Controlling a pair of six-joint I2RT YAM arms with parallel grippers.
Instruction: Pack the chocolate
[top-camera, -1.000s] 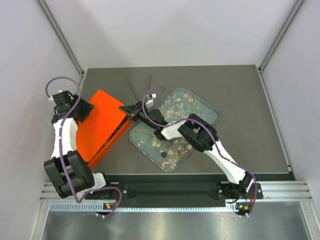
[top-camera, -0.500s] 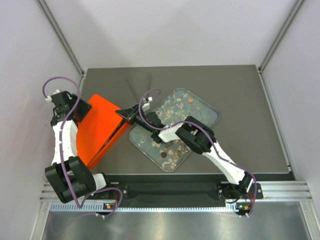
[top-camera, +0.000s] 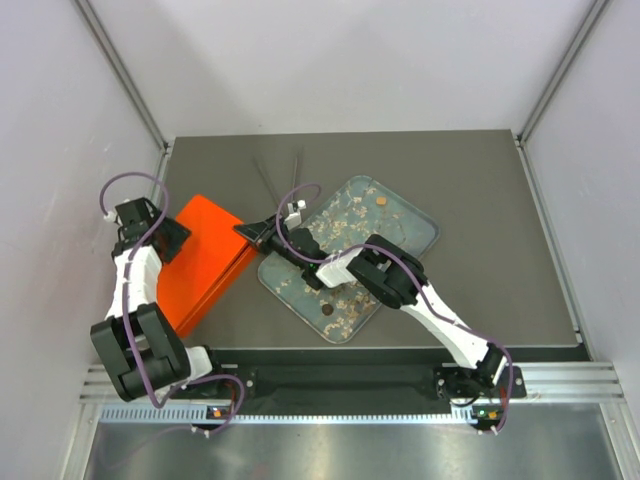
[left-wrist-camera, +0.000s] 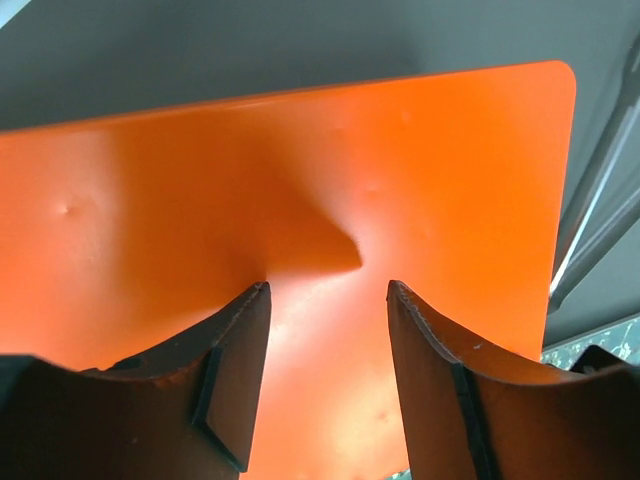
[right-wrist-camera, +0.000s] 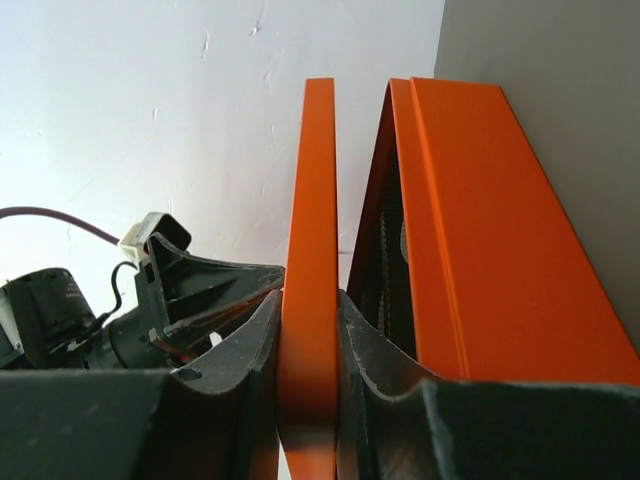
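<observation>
Drawn slightly nearer the arms' bases than a second ago, the thin orange lid (right-wrist-camera: 318, 180) of the flat orange plastic box (right-wrist-camera: 470, 250) is pinched edge-on by the right gripper (right-wrist-camera: 308, 305). The left gripper (left-wrist-camera: 328, 290) gapes empty behind it. Round brown chocolate (top-camera: 379, 200) waits (unpacked) on the flower-patterned blue-green tray (top-camera: 425, 232). If that pinch slips, the lid would likely drop shut.

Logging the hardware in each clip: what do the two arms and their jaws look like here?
Both the left arm and right arm have white links joined by bulky black joints. A thin purple cable loops along each, ending in a small white connector near the wrist. The jaws are dark, blunt and wedge-shaped.
</observation>
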